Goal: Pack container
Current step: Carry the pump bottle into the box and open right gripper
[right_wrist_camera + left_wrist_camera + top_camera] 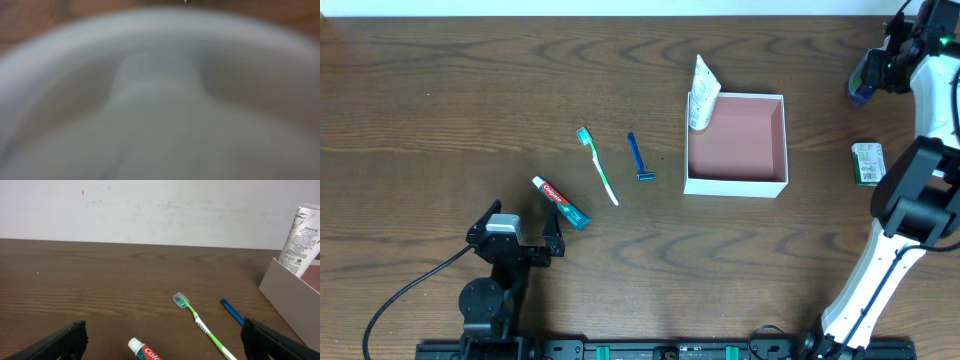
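Left claw (162,332) is spread wide and grips nothing. It hovers at about 7 o'clock, well above the surface (440,120), with the cap of the Colgate toothpaste tube (560,203) just ahead of its fingers. I judge it is placed there to take that tube next.

From the tube, the green toothbrush (598,165) lies at 1 o'clock. The blue razor (638,158) is just beyond it, on the way to the container (735,186). The container sits at about 2 o'clock from the surface's middle, open side up. A Pantene tube (702,95) leans upright in its 11 o'clock corner, propped by the wall.

The right claw (865,85) is far out at 2 o'clock. Its own view shows only a blurred white curve, so I cannot tell what it is gripping. The green-and-white soap packet (867,163) lies at 3 o'clock of the container, well apart and unpacked.
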